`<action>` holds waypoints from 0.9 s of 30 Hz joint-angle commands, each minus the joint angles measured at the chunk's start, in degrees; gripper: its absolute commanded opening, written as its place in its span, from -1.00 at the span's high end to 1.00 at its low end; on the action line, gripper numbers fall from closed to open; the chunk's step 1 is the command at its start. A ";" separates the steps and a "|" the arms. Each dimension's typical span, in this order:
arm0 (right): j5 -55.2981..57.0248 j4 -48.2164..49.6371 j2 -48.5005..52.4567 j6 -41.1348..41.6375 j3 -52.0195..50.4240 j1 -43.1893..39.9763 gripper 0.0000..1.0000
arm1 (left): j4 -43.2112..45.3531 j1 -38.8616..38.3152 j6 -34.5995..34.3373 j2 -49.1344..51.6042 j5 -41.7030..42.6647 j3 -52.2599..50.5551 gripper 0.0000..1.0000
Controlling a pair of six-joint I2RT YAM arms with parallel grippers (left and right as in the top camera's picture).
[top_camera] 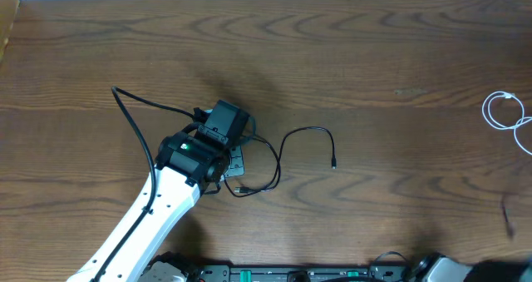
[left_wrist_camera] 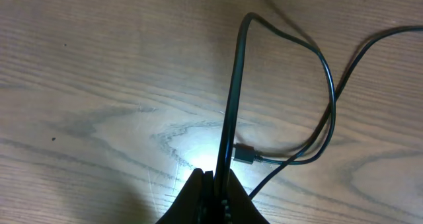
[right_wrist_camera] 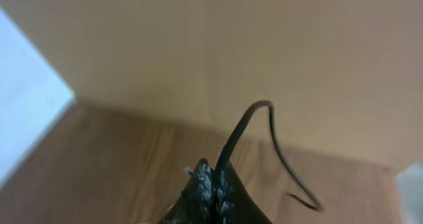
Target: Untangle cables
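The left gripper [left_wrist_camera: 213, 179] is closed tight on a black cable [left_wrist_camera: 232, 98], its two fingers pinched together with the cord coming out between the tips. The pinch looks meant to lift one strand clear of the rest so the crossings can be pulled apart. From the fingertips the cord runs out and down toward the table [left_wrist_camera: 99, 85], bends over and sweeps down to the right. There it meets another black strand that runs in from the upper right and crosses it. Just beyond the fingertips, a small plug [left_wrist_camera: 243, 154] lies flat on the wood, joined to the lower curve. Whether the two strands are one cord looped over itself or two separate cords cannot be told. Seen from overhead, this tangle sits just right of the wrist near the middle of the table. One loose loop trails farther right and ends free. The right gripper [right_wrist_camera: 213, 171] is also shut, and a second black cable [right_wrist_camera: 274, 135] appears to come out from between its fingers. That cord arches up and droops to the right in front of a plain beige wall [right_wrist_camera: 297, 52], off the wood, probably to keep it apart from the knot. A white cable [top_camera: 503, 111] lies coiled at the far right edge of the table, well apart from both grippers and already separate from the black cords.
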 commanded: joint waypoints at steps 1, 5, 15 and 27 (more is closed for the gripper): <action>-17.64 5.01 7.15 -3.39 0.13 0.81 0.62 | -0.24 0.26 -0.28 -0.24 -0.09 0.33 0.84; -36.26 4.20 11.63 -10.27 0.13 0.79 -0.99 | -0.22 0.26 -0.31 -0.24 -0.09 0.33 0.85; -40.30 -4.11 8.59 -10.58 0.11 2.03 -0.99 | -0.22 0.26 -0.31 -0.24 -0.09 0.33 0.85; -64.94 -24.17 8.39 -21.18 -1.18 11.93 -0.99 | 16.92 -1.16 11.67 -0.24 19.30 0.33 0.85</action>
